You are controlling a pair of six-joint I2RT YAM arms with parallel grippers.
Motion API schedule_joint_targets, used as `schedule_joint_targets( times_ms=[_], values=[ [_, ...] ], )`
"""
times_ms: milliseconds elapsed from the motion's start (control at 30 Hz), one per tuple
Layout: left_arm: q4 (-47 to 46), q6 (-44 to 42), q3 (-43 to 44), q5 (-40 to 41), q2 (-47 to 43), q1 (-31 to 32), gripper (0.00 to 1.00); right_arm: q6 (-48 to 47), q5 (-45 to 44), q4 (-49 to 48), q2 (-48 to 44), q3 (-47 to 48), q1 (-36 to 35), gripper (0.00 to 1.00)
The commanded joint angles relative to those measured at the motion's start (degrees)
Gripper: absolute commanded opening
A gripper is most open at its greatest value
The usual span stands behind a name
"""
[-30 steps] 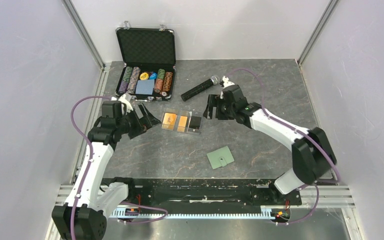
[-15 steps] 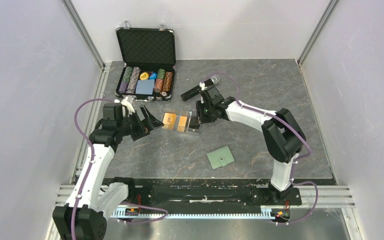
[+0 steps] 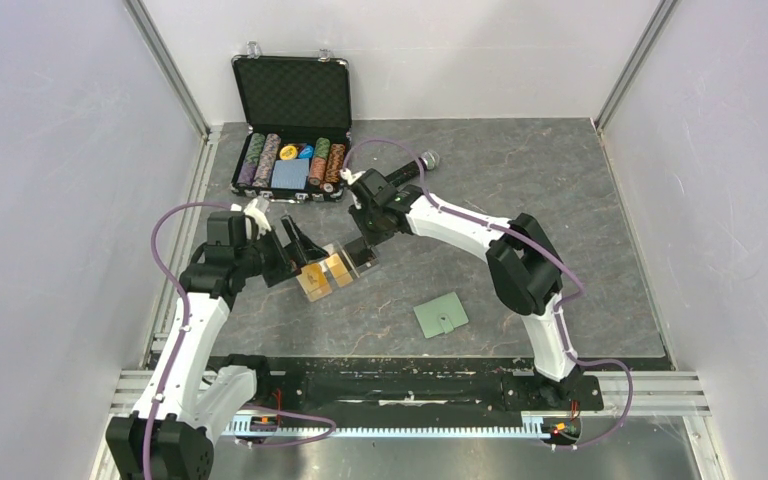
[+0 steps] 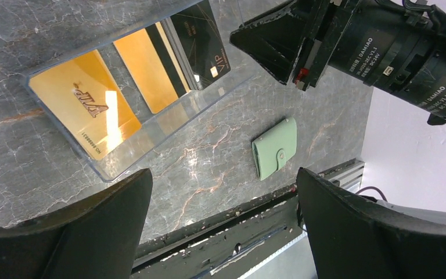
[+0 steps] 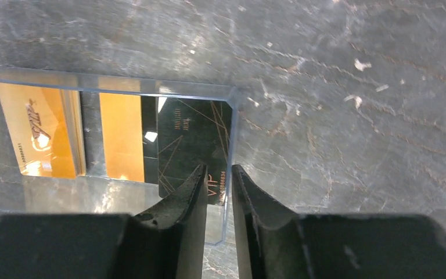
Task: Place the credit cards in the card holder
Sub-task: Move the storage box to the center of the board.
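We are starting at the right claw (image 5: 219, 174). Its jaws are standing narrow, only a slit between them, and they are straddling the right wall of the clear tray (image 5: 151, 87) and the edge of the black card (image 5: 189, 139). We are not able to tell whether they are pinching card, wall, both or nothing. The left claw (image 4: 222, 174) is hanging wide and empty near the tray's other end.

We are reading this as the first pick: getting the black card out. None of the credit cards is sitting in the card holder (image 3: 441, 316) yet. The gold-tan card (image 5: 38, 136), the orange card (image 5: 121, 136) and the black card are lying flat side by side in the tray, on the counter (image 5: 354, 116) between the two claws. The card holder is lying flat and closed, snap up, well apart from the tray toward the near right.

Next move, as we are judging it:
- The right claw is needing to catch the thin card alone, not the wall, and tip it over the rim.
- The left claw is probably going to be steadying the tray.
- The card holder is needing opening first.

In the top view the row of cards is running near-left to far-right, each card's long axis crossing it. In the right wrist view those axes are lying in line with the claw's fingers, the black card's short end pointing at the claw.
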State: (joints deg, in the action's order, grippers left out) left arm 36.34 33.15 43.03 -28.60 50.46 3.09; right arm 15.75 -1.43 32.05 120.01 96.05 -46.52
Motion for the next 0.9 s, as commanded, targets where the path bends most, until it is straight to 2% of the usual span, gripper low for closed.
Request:
schedule_joint_targets(
  times_ms=[0,133,200,267,333,467,600,700,867],
  values=[
    [-0.7,1.0,-0.4,-2.2,-0.5,-0.1,1.0,-4.2,-2.4,2.6,1.4,6.3,-0.9,0.31],
    [-0.7,0.6,-0.8,-3.1,-0.3,-0.1,1.0,-2.5,-3.0,2.5,-1.5,5.7,-0.8,0.57],
    [-1.8,0.9,-1.5,-4.6,0.0,0.0,1.0,-1.2,-3.8,2.1,-4.6,4.1,-0.2,0.67],
    [-3.4,1.8,-2.3,-6.4,0.4,0.2,1.0,0.4,-3.5,1.2,-8.3,1.0,1.0,0.73],
    [-5.2,2.7,-3.1,-7.2,0.9,1.0,1.0,2.4,-1.7,-0.4,-12.8,-3.9,2.9,0.77],
    [-9.0,5.0,-3.9,-7.2,2.6,4.5,1.0,7.1,5.0,-6.3,-24.2,-19.5,8.6,0.79],
    [-13.1,7.4,-3.8,-5.8,4.9,10.1,1.0,11.1,13.0,-12.5,-37.3,-36.4,17.4,0.79],
    [-15.7,9.0,-3.1,-3.8,7.4,15.2,1.0,12.1,16.5,-13.0,-46.2,-45.9,22.8,0.79],
    [-20.5,11.7,-1.4,-2.1,13.0,23.5,1.0,12.9,19.1,-9.4,-57.8,-56.8,26.8,0.79]
  ],
)
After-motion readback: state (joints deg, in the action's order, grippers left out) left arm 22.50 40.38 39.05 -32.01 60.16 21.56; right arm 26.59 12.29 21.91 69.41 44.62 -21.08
